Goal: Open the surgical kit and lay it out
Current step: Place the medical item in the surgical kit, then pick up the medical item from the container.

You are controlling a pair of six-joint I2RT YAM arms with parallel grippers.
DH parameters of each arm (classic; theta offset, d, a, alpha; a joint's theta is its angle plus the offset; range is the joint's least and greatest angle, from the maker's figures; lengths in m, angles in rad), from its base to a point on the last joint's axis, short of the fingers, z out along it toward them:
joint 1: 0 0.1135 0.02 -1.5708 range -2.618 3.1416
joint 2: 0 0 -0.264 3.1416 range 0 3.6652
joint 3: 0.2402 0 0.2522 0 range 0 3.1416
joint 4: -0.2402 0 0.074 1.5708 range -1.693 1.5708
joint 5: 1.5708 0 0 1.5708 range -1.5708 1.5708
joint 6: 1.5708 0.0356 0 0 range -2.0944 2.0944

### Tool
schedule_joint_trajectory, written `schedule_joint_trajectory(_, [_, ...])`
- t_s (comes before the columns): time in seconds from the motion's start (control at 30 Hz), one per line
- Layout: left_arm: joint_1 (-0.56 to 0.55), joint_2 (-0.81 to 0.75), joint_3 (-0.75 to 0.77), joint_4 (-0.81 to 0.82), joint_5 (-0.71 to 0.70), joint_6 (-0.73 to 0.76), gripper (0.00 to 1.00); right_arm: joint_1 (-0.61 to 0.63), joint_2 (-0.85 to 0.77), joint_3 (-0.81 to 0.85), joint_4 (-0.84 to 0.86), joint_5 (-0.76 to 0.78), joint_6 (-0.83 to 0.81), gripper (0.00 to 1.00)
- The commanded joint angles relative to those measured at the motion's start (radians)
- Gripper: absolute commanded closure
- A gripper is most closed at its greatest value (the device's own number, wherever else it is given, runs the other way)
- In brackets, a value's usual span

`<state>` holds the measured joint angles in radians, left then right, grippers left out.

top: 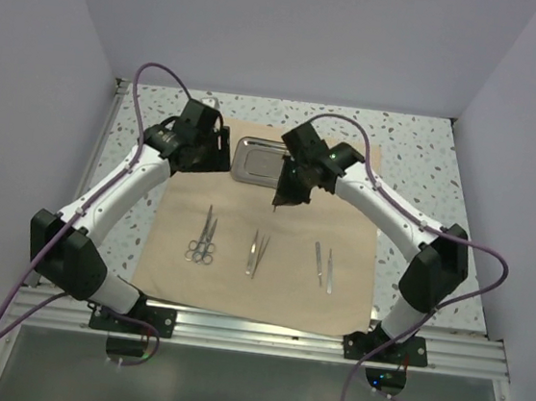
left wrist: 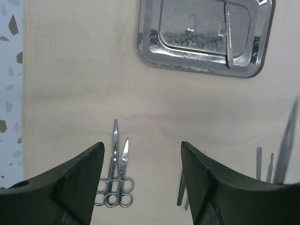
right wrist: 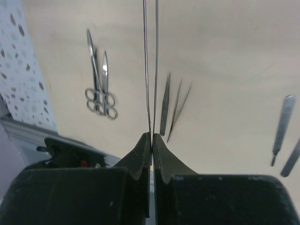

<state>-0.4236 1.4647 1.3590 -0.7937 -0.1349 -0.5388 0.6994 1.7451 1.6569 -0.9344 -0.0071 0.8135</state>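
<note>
The surgical kit's tan cloth (top: 169, 257) lies spread flat. The steel tray (top: 244, 171) stands at its far edge with one slim tool (left wrist: 228, 33) inside. Scissors and forceps (top: 204, 238) lie side by side on the left, tweezers (top: 257, 253) in the middle, two flat handles (top: 324, 265) on the right. My right gripper (right wrist: 152, 136) is shut on a thin two-bladed steel tool (right wrist: 150, 65), held above the cloth just in front of the tray. My left gripper (left wrist: 143, 150) hovers open and holds nothing, left of the tray (left wrist: 150, 51), above the scissors (left wrist: 115, 173).
Speckled tabletop (top: 429, 151) shows around the cloth. White walls close in the left, right and back. A metal rail (top: 263, 331) runs along the near edge, where both arm bases are bolted.
</note>
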Motion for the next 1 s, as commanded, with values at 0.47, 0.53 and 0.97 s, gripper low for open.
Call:
schedule_joint_trajectory(0.47, [0.011, 0.017, 0.197, -0.098, -0.055, -0.104, 0.30, 0.202, -0.002, -0.370, 0.259, -0.218, 0.167, 0.70])
schedule_joint_trajectory(0.53, [0.011, 0.008, 0.181, -0.096, -0.052, -0.108, 0.30, 0.204, -0.001, -0.373, 0.243, -0.215, 0.161, 0.43])
schedule_joint_trajectory(0.97, [-0.043, 0.253, 0.264, 0.013, 0.012, -0.098, 0.35, 0.132, -0.234, 0.036, -0.199, 0.212, -0.009, 0.23])
